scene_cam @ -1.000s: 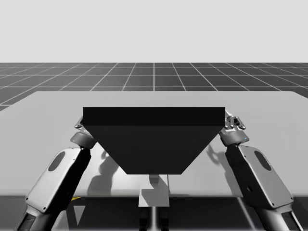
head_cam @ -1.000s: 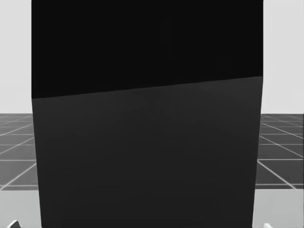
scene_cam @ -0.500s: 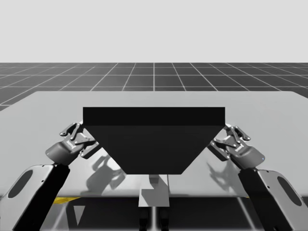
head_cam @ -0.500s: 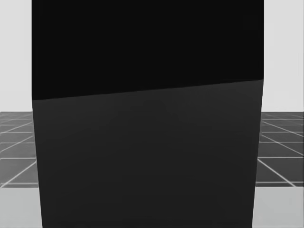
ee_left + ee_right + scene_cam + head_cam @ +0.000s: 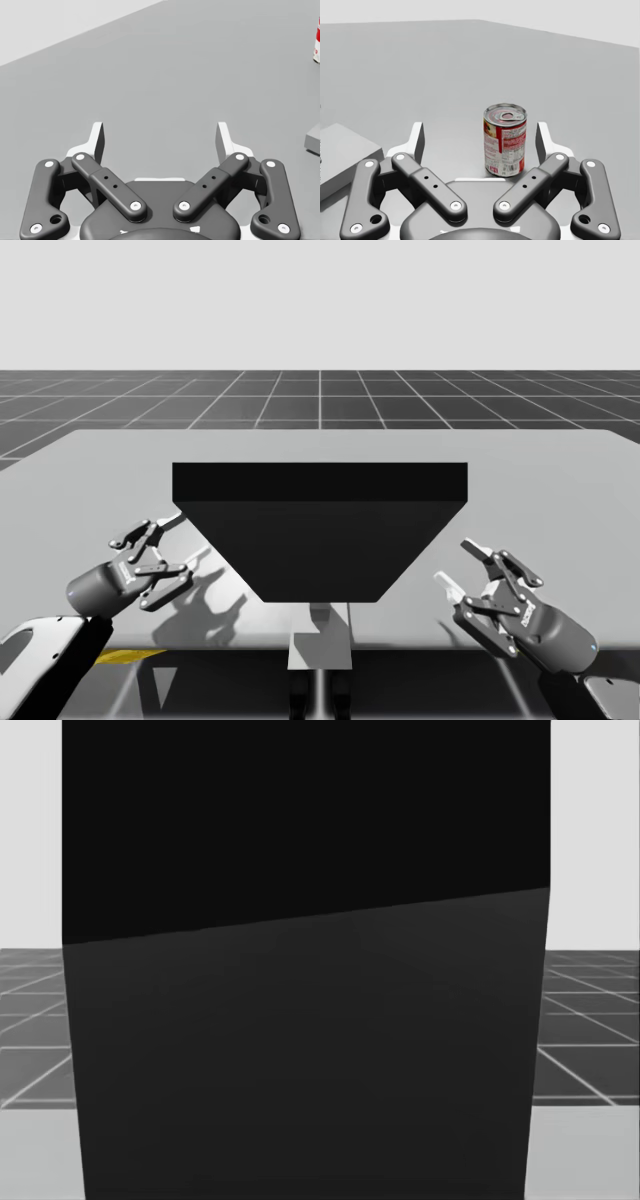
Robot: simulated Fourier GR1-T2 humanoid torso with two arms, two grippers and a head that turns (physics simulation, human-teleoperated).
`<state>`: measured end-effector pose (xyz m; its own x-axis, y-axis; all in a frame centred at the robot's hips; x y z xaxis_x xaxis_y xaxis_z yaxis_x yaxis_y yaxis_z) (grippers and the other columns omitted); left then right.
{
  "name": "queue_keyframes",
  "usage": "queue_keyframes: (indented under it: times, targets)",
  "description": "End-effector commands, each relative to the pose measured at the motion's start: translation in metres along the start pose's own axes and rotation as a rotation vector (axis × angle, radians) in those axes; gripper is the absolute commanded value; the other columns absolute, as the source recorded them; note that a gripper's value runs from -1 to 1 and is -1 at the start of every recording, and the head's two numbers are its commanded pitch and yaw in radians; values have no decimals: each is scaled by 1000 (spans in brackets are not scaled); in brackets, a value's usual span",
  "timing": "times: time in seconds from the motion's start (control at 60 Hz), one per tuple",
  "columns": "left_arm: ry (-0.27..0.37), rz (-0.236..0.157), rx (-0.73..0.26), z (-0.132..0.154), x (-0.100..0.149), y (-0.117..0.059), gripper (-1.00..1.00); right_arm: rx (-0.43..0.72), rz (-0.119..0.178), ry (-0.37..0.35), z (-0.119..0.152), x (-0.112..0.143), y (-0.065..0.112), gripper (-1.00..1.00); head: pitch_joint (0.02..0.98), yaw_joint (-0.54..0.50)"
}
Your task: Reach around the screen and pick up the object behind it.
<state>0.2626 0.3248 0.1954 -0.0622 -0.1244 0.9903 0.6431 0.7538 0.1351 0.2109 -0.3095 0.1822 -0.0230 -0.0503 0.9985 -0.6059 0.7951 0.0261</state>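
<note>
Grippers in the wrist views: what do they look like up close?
My left gripper and right gripper look alike: two pale grey flat fingers, driven by black linkage bars studded with silver rivets, on a rounded dark grey wrist.

Matt black screen (image 5: pixel 320 540), glossy metal-topped can (image 5: pixel 505 142), smooth grey table (image 5: pixel 100 470)

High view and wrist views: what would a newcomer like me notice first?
A big dark screen stands across the middle of the table. The right wrist view shows a red-and-white can, upright on the table ahead of my right jaws, which stand open.
</note>
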Motion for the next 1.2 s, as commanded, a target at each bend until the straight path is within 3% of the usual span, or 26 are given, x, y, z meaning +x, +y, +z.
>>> queue_keyframes:
  times: [0.017,0.167,0.25,0.467,0.583,0.833,0.967,1.2]
  targets:
    - [22,0,-22,6,-10,-3,-1000,-17,-23,34,13,-16,1,-1000,171,-23]
    - [28,2,-35,5,-16,-5,-1000,-38,-40,53,7,-32,-9,-1000,173,-26]
    - [31,-2,-45,4,-17,-7,-1000,-36,-35,54,-1,-41,-15,-1000,176,-26]
    - [24,-8,-55,4,-20,-9,-1000,3,20,89,-31,-52,-22,-1000,181,-29]
    - [24,-9,-59,3,-22,-10,-1000,23,33,115,-48,-57,-25,-1000,184,-27]
    - [25,-15,-63,1,-24,-13,-1000,44,35,133,-81,-64,-35,-1000,193,-24]
    - [25,-21,-66,1,-23,-14,-1000,54,18,146,-97,-68,-39,-1000,195,-25]
    - [24,-31,-70,0,-23,-16,-1000,85,15,164,-121,-78,-39,-1000,201,-22]
